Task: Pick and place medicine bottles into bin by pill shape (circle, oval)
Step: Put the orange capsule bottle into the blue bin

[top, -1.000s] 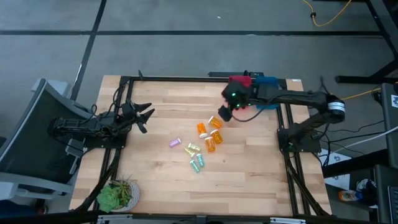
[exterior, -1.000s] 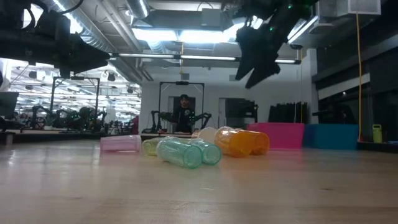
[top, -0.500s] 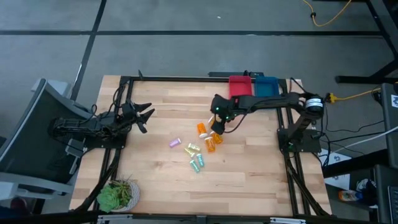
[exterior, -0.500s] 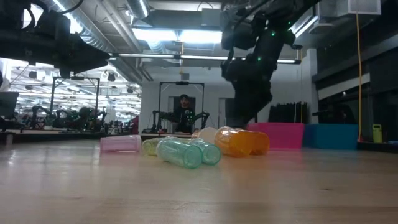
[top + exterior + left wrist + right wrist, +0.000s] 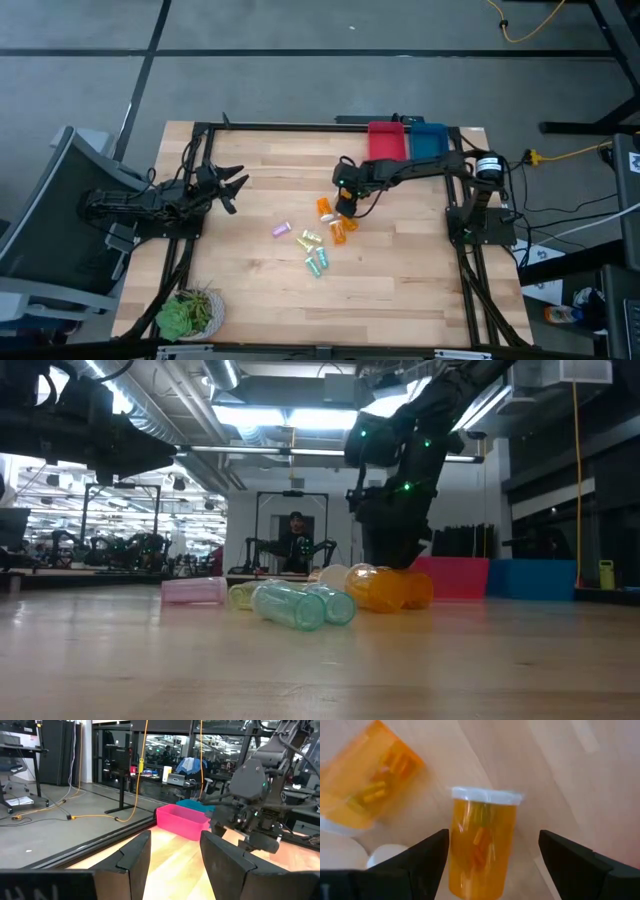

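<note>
Several small pill bottles lie on their sides in a loose cluster mid-table: orange ones (image 5: 326, 208) (image 5: 340, 231), a purple one (image 5: 281, 230), yellow and teal ones (image 5: 317, 263). My right gripper (image 5: 346, 205) is open and low over the orange bottles. In the right wrist view its fingers stand on either side of one orange bottle (image 5: 481, 845) with a white cap (image 5: 487, 796), without touching it. A second orange bottle (image 5: 367, 785) lies beside it. My left gripper (image 5: 230, 185) is open and empty at the table's left.
A pink bin (image 5: 388, 141) and a blue bin (image 5: 430, 139) stand side by side at the far edge, right of centre. A green plant (image 5: 190, 313) sits at the near left corner. A person (image 5: 294, 540) stands in the room beyond the table.
My right gripper has moved from near the bins toward the table's left and near edge and come down onto the orange bottles, its fingers now pointing down around one of them. The bottles have stayed where they were.
</note>
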Controlling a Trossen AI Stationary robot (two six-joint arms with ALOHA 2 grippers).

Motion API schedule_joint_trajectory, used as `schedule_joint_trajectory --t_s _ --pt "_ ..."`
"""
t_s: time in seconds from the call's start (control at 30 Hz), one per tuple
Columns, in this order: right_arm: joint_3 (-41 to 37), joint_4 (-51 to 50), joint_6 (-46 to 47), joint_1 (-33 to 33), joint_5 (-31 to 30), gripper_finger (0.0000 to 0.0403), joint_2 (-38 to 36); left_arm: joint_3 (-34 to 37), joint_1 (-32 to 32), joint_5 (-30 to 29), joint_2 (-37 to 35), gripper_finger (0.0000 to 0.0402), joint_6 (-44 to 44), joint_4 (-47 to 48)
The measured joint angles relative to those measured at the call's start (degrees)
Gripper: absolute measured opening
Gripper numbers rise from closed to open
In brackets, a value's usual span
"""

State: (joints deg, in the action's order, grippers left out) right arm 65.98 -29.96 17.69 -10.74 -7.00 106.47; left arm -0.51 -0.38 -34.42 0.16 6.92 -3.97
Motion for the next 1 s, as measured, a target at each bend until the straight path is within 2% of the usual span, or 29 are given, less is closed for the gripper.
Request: schedule_joint_trajectory --t_s 0.57,1.0 --pt "0.1 3.5 0.1 0.0 -0.9 0.0307 3.7 0.0 0.0 0.0 0.0 0.0166 0.0 0.0" --pt "0.1 3.6 1.6 0.0 0.1 0.0228 3.7 0.0 0.0 0.0 0.0 0.0166 0.1 0.0"
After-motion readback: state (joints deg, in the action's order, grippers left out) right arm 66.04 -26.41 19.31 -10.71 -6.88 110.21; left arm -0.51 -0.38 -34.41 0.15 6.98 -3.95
